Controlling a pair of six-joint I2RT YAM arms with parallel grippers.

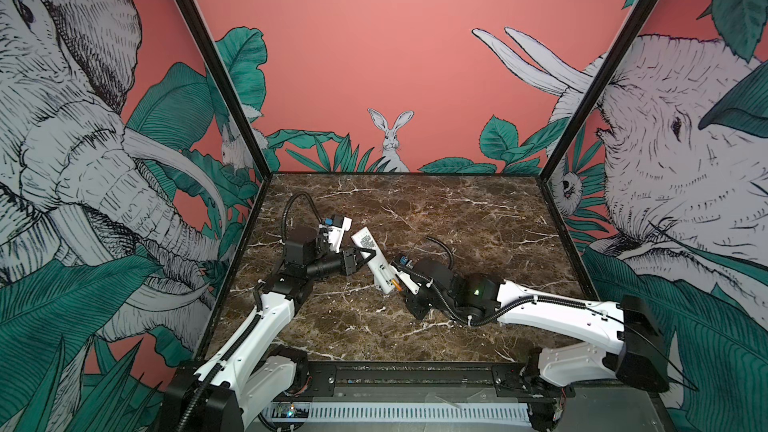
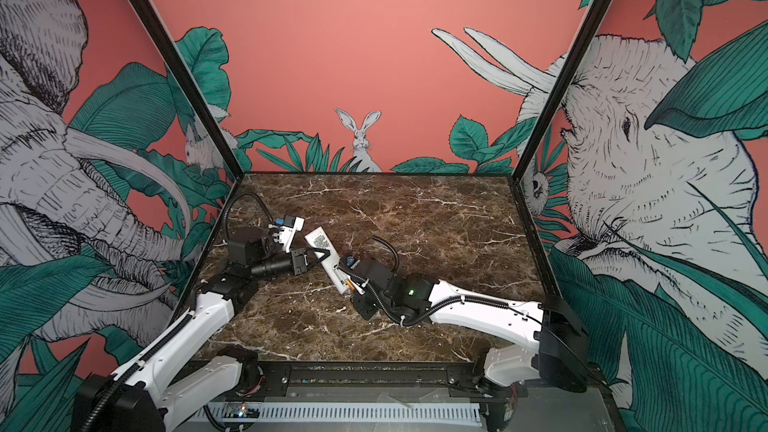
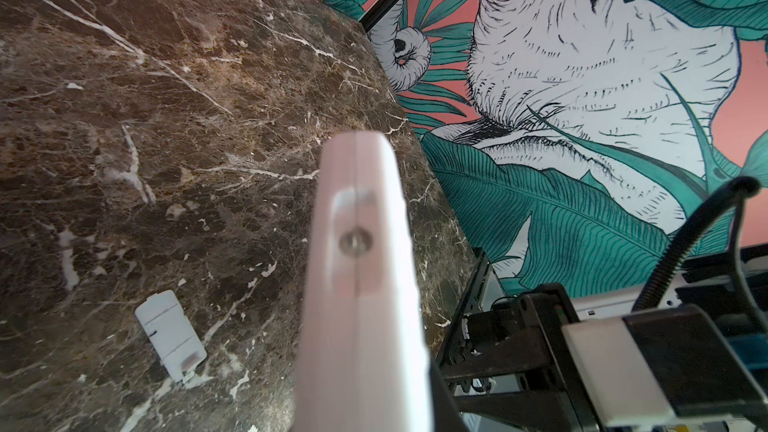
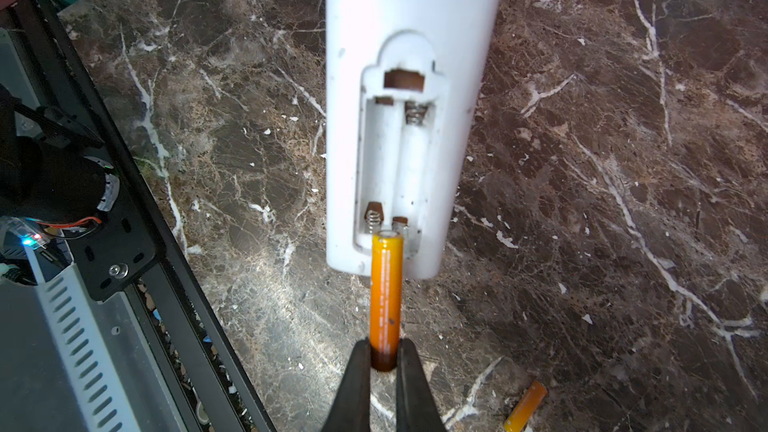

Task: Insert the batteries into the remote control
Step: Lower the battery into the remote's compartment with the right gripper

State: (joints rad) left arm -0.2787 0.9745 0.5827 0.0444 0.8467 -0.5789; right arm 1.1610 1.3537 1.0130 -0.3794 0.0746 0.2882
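In both top views, the left arm (image 1: pixel 266 322) is bent at the elbow, wrist turned inward, and the remote (image 1: pixel 371 257) (image 2: pixel 325 254) is held tilted over the table (image 1: pixel 457 218) by the left gripper (image 1: pixel 365 255), closed on its middle. The right arm (image 1: pixel 552 313) is stretched low, the right gripper (image 1: pixel 400 287) set at the remote's near end. In the left wrist view, the remote (image 3: pixel 361 305) is seen end-on and a cover (image 3: pixel 170 334) lies on the table. In the right wrist view, a battery (image 4: pixel 386 297) is clamped at its base by the right gripper (image 4: pixel 384 359), its tip at the open compartment's (image 4: pixel 395 160) near end; a second battery (image 4: pixel 525 407) lies nearby on the table.
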